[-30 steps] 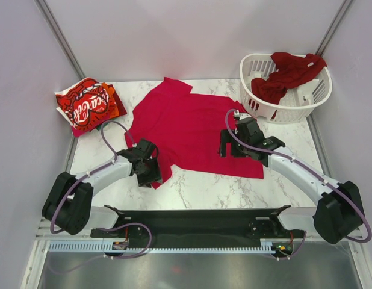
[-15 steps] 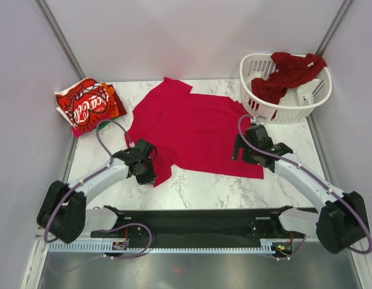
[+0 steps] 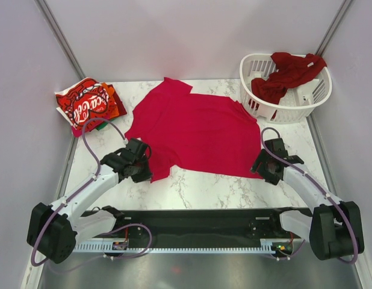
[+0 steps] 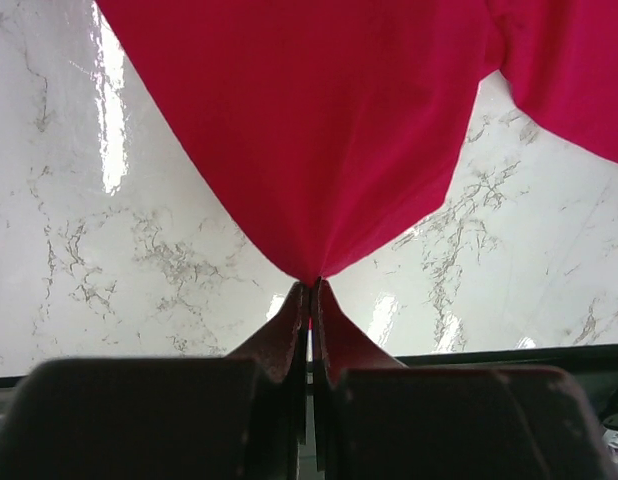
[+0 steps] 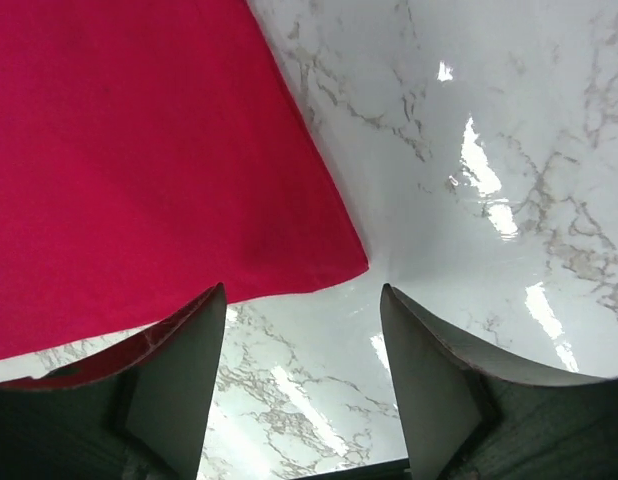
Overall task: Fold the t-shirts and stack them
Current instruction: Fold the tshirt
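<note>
Marble-patterned white tabletop point(image 3: 204, 188) carries the plain bright red cloth t-shirt point(image 3: 195, 129), spread flat across its middle. At the near-left corner the left gripper point(image 4: 311, 285) is clamped tight on a pinch of hem, with the cloth fanning away from its tips. The right gripper point(image 5: 301, 292) stands wide and empty, and the near-right corner lies just ahead of its gap. It should probably dip low and pinch that corner squarely, so both corners lift evenly. Farther left sits the folded Coca-Cola script t-shirt point(image 3: 83, 107). Far right, the white slatted plastic basket point(image 3: 294, 112) holds the dark red t-shirt point(image 3: 291, 72).
</note>
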